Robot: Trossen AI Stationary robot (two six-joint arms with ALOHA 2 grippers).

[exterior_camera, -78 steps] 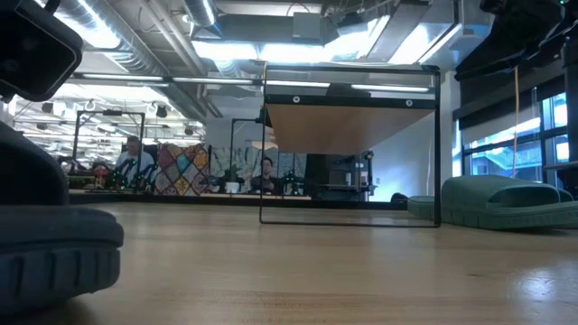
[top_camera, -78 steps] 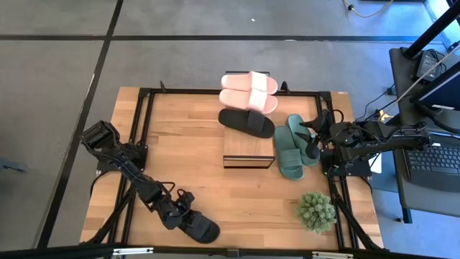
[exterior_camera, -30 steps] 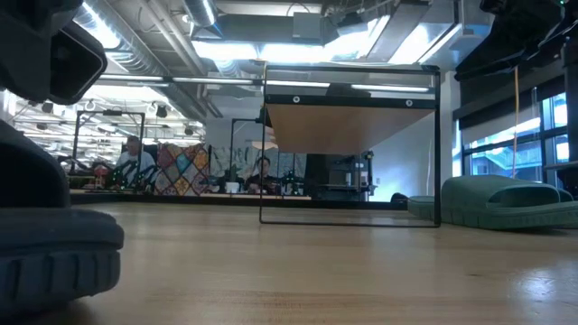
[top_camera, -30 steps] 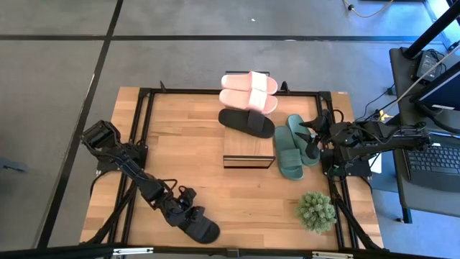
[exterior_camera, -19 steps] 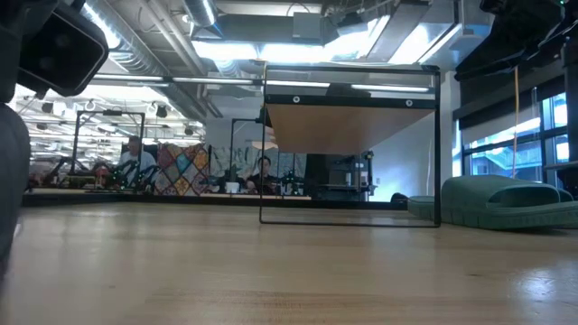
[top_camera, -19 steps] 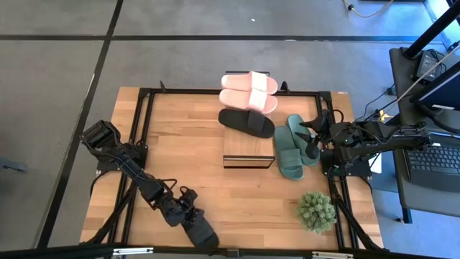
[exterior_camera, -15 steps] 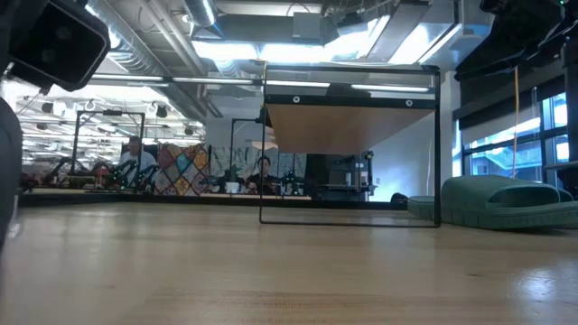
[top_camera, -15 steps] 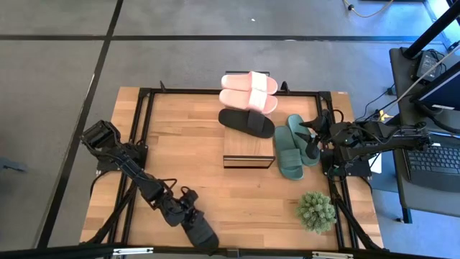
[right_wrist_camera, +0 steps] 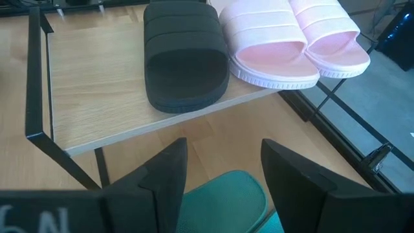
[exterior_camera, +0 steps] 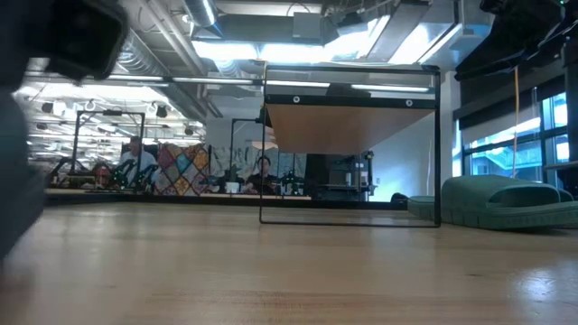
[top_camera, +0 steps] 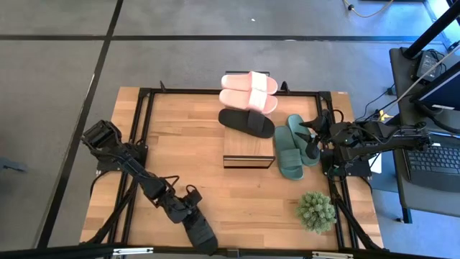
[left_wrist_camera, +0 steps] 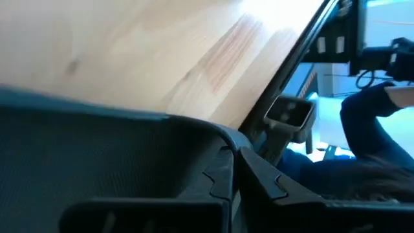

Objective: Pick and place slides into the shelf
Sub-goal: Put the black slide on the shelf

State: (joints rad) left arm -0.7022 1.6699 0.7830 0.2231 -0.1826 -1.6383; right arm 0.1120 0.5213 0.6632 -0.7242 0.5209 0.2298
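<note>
So the left gripper (top_camera: 195, 220) is moving above the near edge of the counter (top_camera: 180, 155), and its fingers (left_wrist_camera: 255, 178) are clamped shut on a black slide (top_camera: 200, 234), which is held up off the wood over the front edge, well apart from everything else. In the left wrist view the dark textured foam of that slide is filling most of the frame with the fingers pinching it. The shelf (top_camera: 249, 147) is standing around the middle of the counter, and its light wood top is already carrying the other black slide (top_camera: 246, 122) plus the pink pair (top_camera: 249, 91) at the far end, the pink ones lying side by side and touching. The green pair (top_camera: 292, 145) is lying on the counter just beside the shelf on the right arm's side. The right gripper (right_wrist_camera: 223, 169) is hanging over those green slides with its fingers spread open and nothing between them, looking across at the black and pink slides on the shelf. A little green potted plant (top_camera: 317, 211) is sitting near the front right corner. From the low view the shelf frame is standing upright mid-counter and the green slides are off to the right of it, with some people way back in the room behind.
</note>
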